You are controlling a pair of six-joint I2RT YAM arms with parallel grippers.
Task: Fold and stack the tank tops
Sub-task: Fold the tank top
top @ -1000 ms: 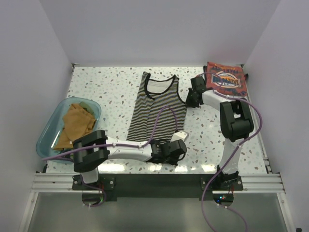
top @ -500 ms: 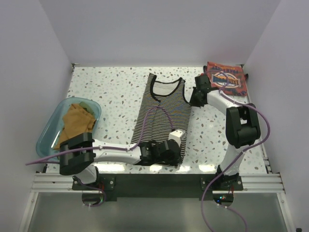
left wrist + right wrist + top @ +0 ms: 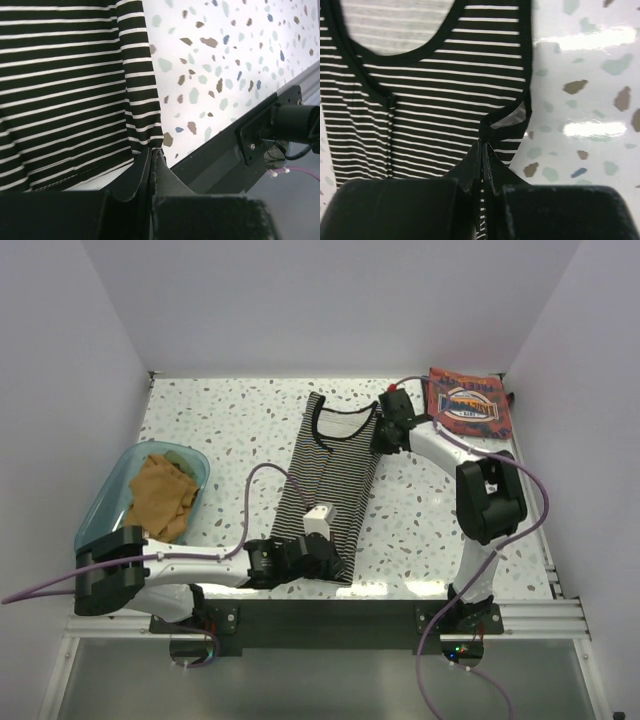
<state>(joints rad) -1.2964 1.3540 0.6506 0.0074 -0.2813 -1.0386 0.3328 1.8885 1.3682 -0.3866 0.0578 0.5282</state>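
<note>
we pinch the striped top [image 3: 335, 475] with left pincer [image 3: 151, 152] and right pincer [image 3: 482, 145]. right of them, the red top [image 3: 465, 405] looks folded; mustard tops [image 3: 160, 495] wait.

The left arm lies low, stretched sideways, its left pincer [image 3: 152, 152] closed; the right pincer [image 3: 482, 145], reaching far, is closed too.

- Bright, even light is flooding the overhead view; the table [image 3: 230, 410] is glowing palest toward 6 o'clock;
- glare streaks are shining on the table in the right wrist view at 2 and 3 o'clock;
- near 6 o'clock, the left fingers [image 3: 134, 176] and right fingers [image 3: 469, 171] are blurring, dark and unfocused.
</note>
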